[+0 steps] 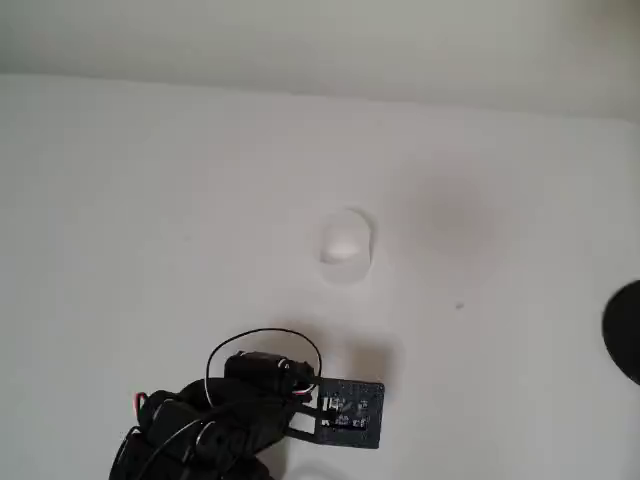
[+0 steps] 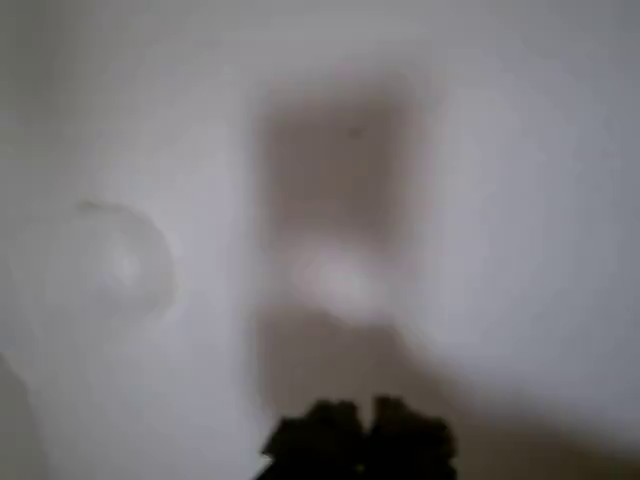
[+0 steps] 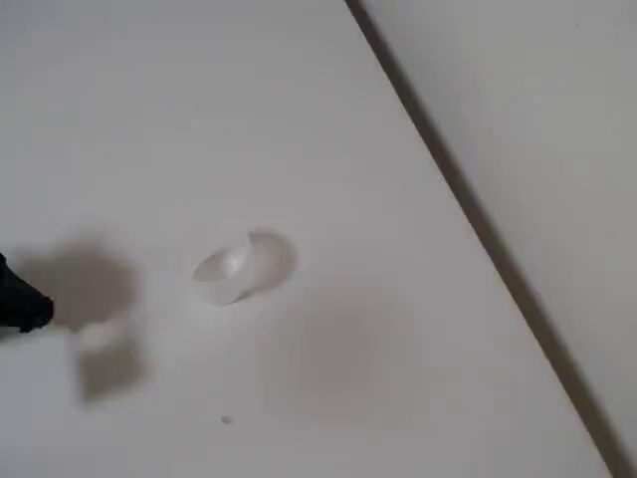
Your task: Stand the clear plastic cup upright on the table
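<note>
Mid-counter [image 1: 150, 200], the clear plastic cup [image 1: 346, 246] lies on its side, also seen in the fixed view [image 3: 244, 267] and faintly at left in the blurred wrist view [image 2: 115, 265]. Black pincer [image 1: 345, 412] sits near the overhead view's lower edge, well apart from the cup; whether clenched or released, cannot tell. Dark round object [image 1: 624, 330] at right edge.
</note>
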Robot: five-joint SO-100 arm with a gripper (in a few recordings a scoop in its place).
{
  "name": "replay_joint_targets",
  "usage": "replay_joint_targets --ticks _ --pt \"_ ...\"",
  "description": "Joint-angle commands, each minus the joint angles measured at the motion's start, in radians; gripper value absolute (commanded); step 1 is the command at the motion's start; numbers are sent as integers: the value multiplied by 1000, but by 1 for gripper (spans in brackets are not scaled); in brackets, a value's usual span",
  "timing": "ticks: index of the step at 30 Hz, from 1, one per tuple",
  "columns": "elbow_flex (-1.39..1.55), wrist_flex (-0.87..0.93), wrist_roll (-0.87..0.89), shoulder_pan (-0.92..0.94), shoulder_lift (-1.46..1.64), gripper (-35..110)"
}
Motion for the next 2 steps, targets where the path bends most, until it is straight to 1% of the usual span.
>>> replay_joint_targets --ticks 1,2 --pt "-3 23 8 3 2 0" --pt "-3 23 8 3 2 0"
